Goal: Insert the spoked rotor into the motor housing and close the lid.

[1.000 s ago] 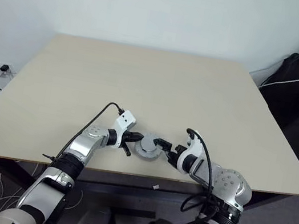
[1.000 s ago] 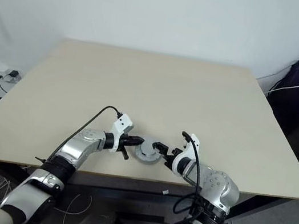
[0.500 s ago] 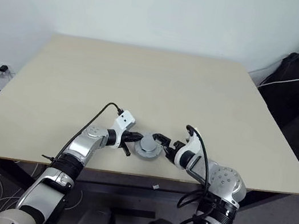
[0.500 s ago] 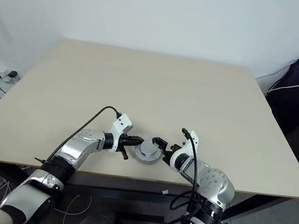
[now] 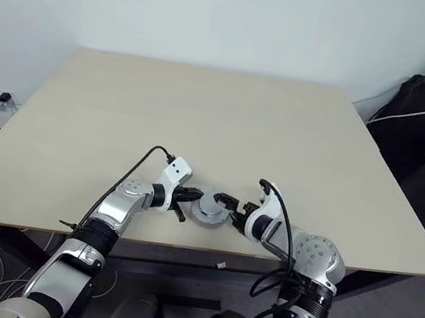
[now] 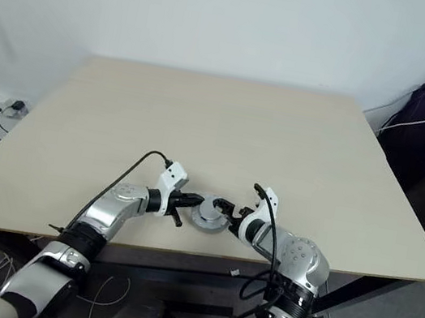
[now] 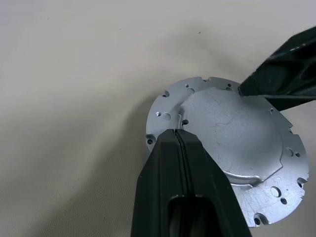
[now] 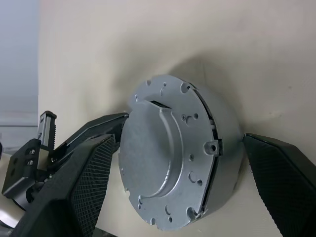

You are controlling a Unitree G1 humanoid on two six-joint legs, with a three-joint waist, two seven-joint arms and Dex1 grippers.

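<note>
A round silver motor housing (image 5: 209,208) sits on a pale worktop (image 5: 203,116), close to the near edge and roughly midway along it. Its lid (image 8: 148,158) already lies flat on top, so the rotor appears to be inside, hidden from sight. The robot's two arms meet at the housing from opposite sides. The left gripper (image 7: 177,138) has its jaws shut with nothing between them, and their joined tip rests on the lid's rim on the side toward the worktop's left edge. The right gripper (image 8: 177,177) has its jaws spread wide, one black finger (image 8: 91,173) over the lid and the other low by the body's side wall, without clearly pressing. The housing's edge therefore lies between the right jaws.
</note>
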